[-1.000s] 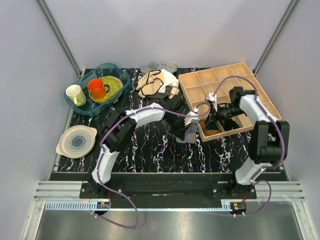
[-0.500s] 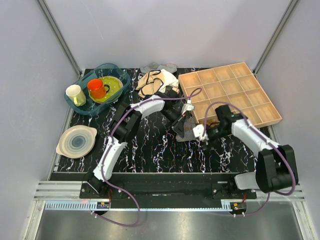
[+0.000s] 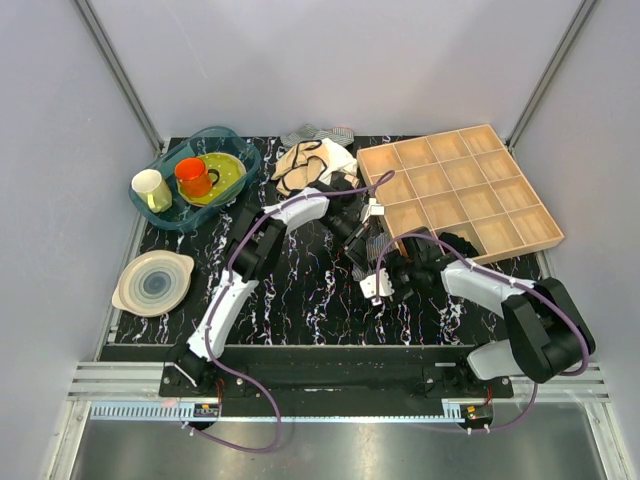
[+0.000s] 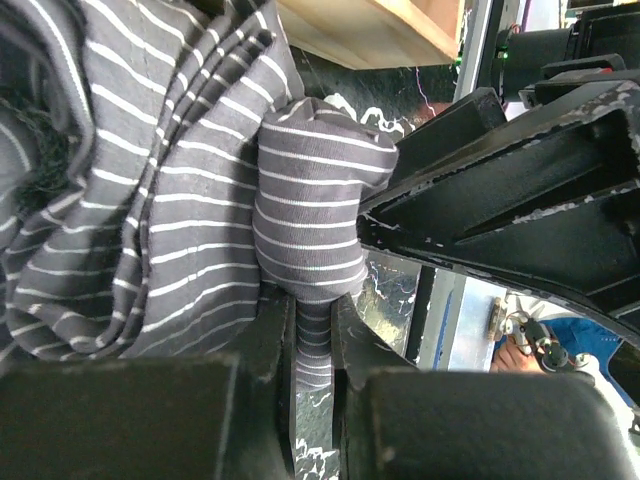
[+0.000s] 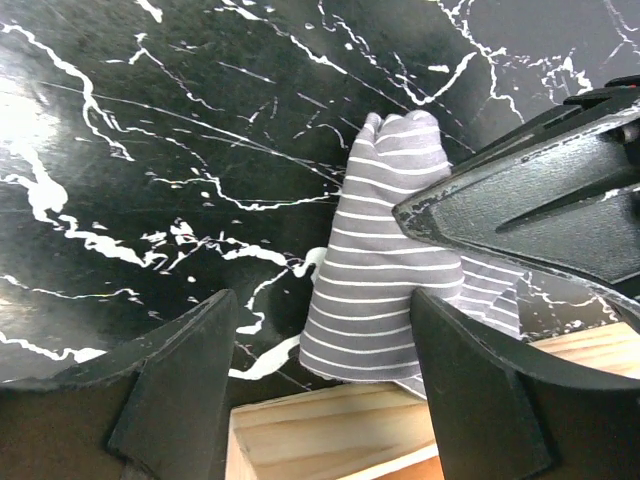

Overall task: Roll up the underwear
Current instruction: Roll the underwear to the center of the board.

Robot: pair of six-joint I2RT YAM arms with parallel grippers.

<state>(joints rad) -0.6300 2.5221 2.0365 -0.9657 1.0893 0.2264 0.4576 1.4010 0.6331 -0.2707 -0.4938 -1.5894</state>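
Observation:
The underwear (image 4: pixel 150 200) is grey fabric with fine white stripes, bunched on the black marble table by the wooden tray's near-left corner. My left gripper (image 4: pixel 312 300) is shut on a fold of it. In the top view the left gripper (image 3: pixel 358 245) covers most of the underwear (image 3: pixel 366 263). My right gripper (image 5: pixel 322 300) is open. Its fingers (image 5: pixel 180 390) stand to either side of a rounded lump of the underwear (image 5: pixel 385 260) without touching it. In the top view the right gripper (image 3: pixel 381 284) sits just in front of the left one.
The wooden compartment tray (image 3: pixel 548 238) lies at the back right; its corner (image 5: pixel 330 440) is right under my right jaws. A beige-and-white garment (image 3: pixel 310 165) and a striped cloth (image 3: pixel 318 133) lie behind. A blue bin (image 3: pixel 236 148) with cups and a plate (image 3: pixel 153 282) are at the left.
My right arm has swung from over the tray down and left to the table beside the underwear. My left gripper has stayed shut on the fabric, shifting slightly back and left.

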